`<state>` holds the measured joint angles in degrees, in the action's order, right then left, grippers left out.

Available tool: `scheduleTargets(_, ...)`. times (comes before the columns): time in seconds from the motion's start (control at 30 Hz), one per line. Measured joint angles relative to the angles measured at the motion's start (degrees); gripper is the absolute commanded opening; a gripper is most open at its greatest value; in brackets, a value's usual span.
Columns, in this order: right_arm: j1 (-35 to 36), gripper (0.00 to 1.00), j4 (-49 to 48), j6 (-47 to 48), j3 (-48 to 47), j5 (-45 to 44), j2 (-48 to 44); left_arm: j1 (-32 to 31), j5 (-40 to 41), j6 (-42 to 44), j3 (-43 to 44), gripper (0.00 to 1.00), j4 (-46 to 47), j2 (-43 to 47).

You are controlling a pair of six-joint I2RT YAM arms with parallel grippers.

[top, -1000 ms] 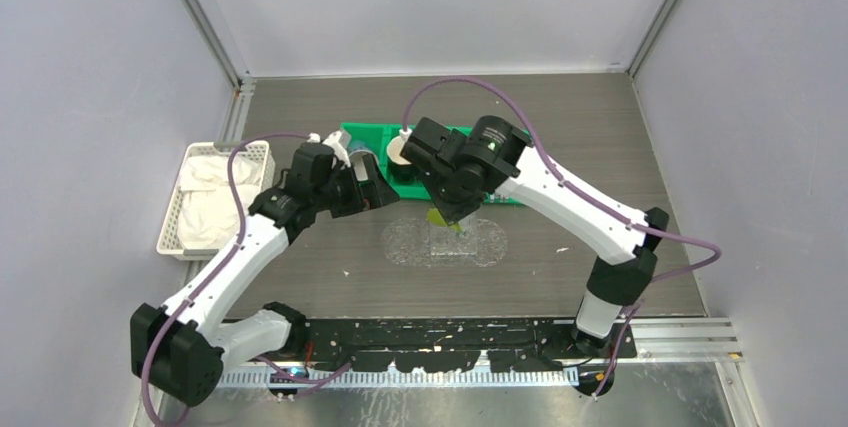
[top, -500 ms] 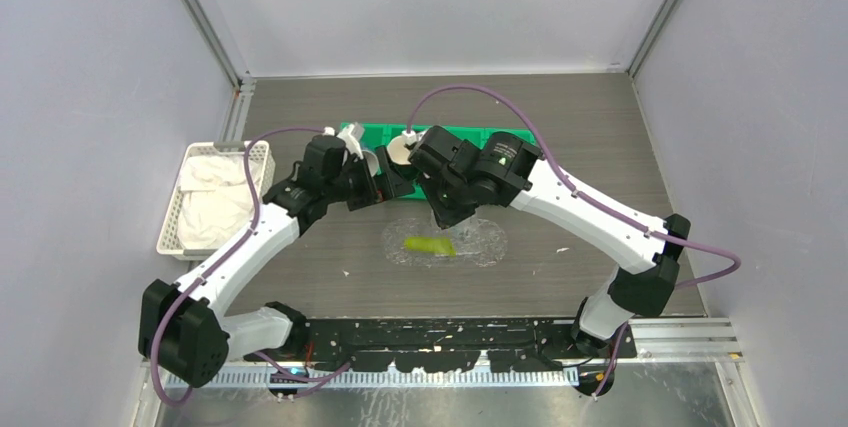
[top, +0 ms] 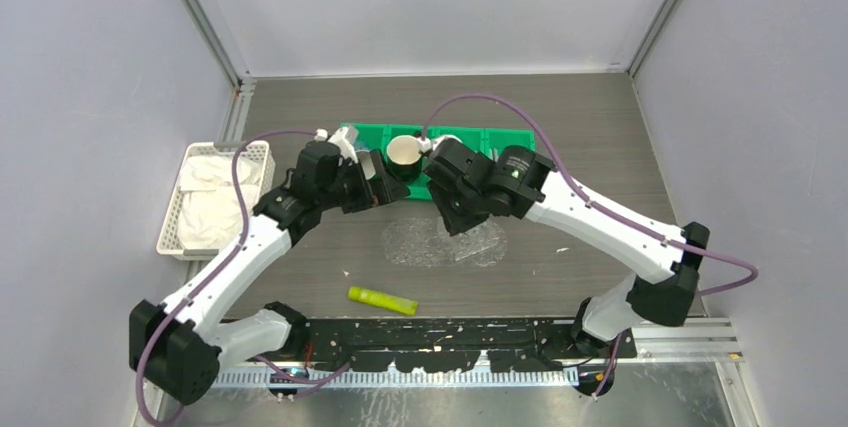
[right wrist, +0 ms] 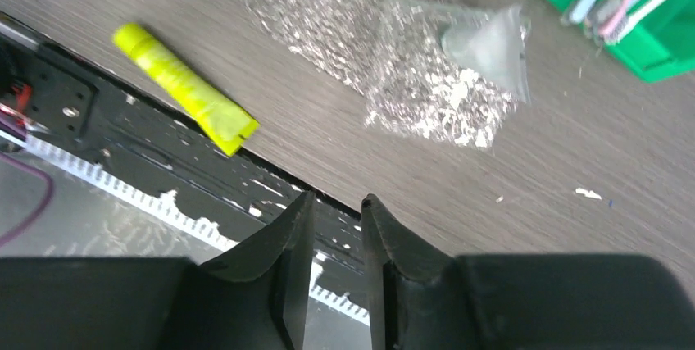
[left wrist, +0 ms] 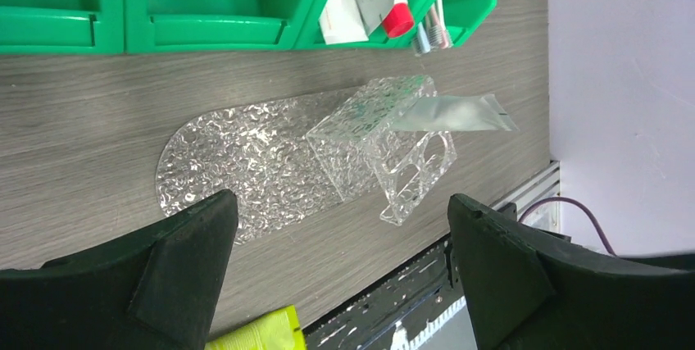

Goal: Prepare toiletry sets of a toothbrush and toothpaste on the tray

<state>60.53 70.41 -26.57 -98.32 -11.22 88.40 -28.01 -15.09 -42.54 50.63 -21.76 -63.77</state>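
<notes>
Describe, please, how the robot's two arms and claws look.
Both match: the left arm and right arm have white links, black joints and a loose purple cable. The left claw and right claw are matte black with angular fingers.

1 tray (top: 405,245), 1 yellow-green tube (top: 382,298), 1 green bin (top: 460,134), 1 mug (top: 403,153), 1 white basket (top: 172,215).

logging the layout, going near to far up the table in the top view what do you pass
yellow-green tube → speckled clear tray → green bin, with a mug standing in it. The white basket lies level with both the tray and the bin, so it is left out.
</notes>
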Motion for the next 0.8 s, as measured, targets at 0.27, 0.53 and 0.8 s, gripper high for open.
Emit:
scheduleTargets(0.27,1.75,0.35,-7.85,-3.19,20.15,2.34,-10.27,0.0,2.38,0.04,-4.57,0.99,-0.79,6.99)
scheduleTargets(0.53,19.06,0.49,-29.9,-7.65,41.77,1.09,-14.03,0.0,3.02,-0.42,-8.85,0.95,-4.39,10.93)
scheduleTargets(0.8,25.86,0.48,-52.81,-22.32,56.87,-8.66,-17.84,-0.81,3.06,-3.28,-14.95,0.9,-6.71,22.47)
